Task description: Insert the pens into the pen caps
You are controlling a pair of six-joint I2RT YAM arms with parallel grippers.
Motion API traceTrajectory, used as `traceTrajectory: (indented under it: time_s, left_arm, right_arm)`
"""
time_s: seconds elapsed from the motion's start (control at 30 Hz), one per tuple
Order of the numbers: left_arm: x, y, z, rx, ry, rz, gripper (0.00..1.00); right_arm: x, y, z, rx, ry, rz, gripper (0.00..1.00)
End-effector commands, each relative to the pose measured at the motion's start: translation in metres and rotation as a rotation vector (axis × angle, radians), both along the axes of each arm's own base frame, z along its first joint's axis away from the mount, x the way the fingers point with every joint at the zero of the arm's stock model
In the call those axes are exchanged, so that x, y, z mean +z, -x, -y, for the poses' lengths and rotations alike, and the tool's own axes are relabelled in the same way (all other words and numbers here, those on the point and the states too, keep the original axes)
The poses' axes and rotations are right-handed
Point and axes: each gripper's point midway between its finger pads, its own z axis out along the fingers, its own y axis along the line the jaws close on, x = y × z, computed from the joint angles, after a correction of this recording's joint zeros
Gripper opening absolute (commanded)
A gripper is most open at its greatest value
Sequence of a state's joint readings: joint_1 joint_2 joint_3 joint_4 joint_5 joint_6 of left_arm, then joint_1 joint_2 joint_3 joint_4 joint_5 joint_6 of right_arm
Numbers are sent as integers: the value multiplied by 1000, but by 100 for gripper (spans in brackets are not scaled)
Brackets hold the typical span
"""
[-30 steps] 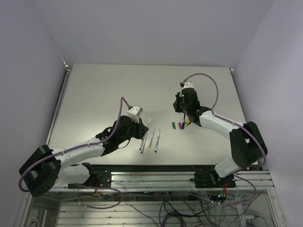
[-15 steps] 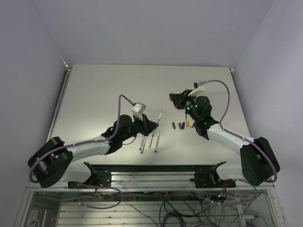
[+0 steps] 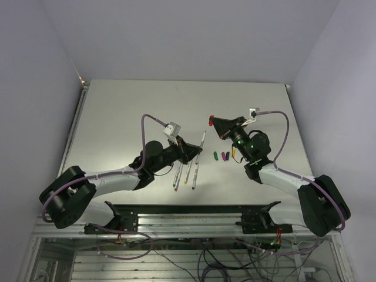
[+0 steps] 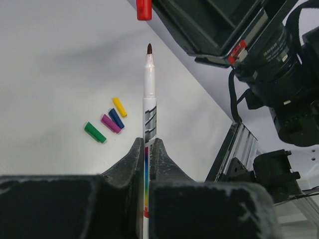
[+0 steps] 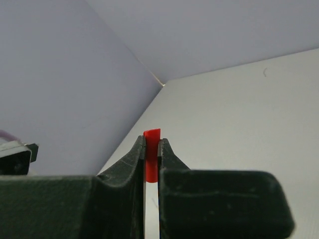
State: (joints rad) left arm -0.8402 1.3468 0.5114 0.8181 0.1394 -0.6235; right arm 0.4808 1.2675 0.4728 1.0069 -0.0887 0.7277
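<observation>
My left gripper [image 3: 191,150] is shut on a silvery pen [image 3: 201,143], held above the table and pointing up-right. In the left wrist view the pen [image 4: 149,104] stands straight between my fingers [image 4: 148,145], its dark red tip just below the red cap [image 4: 144,9]. My right gripper [image 3: 214,122] is shut on that red cap [image 3: 211,117], held in the air facing the pen tip with a small gap. The right wrist view shows the cap [image 5: 151,149] pinched between the fingertips [image 5: 151,143]. Green [image 3: 215,155], magenta [image 3: 223,156], blue [image 3: 227,155] and yellow [image 3: 233,154] caps lie on the table.
Several other pens [image 3: 187,173] lie side by side on the table below my left gripper. The loose caps also show in the left wrist view, the green cap [image 4: 94,132] nearest. The table's metal front rail [image 3: 194,217] runs along the near edge.
Both arms have lifted and turned toward each other. The left raised its pen off the table; the right lifted the red cap from near the caps. Pen tip and cap are now close.
</observation>
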Motion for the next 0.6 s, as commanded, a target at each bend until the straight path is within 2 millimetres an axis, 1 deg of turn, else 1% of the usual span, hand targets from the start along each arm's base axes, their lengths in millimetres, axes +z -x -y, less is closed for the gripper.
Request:
traceTrajectory:
  time_s: [0.0,0.07,0.17,0.4,0.57]
  left_arm:
    - [28,-2,8,-13,79,52,7]
    - [28,-2,9,-12,81,51,7]
    - [27,-2,10,-14,77,49,7]
    - [28,-1,11,-14,77,54,7]
    - [31,0,10,-16,82,65,7]
  right_arm:
    - [22,13,-3,46,-80,78,0]
    - [23,22,-12,78,-95,85,0]
    - [24,25,-15,88,-110,95,0]
    - [23,28,-24,110,-112,97,0]
    - [19,27,-24,94,-95,99,0]
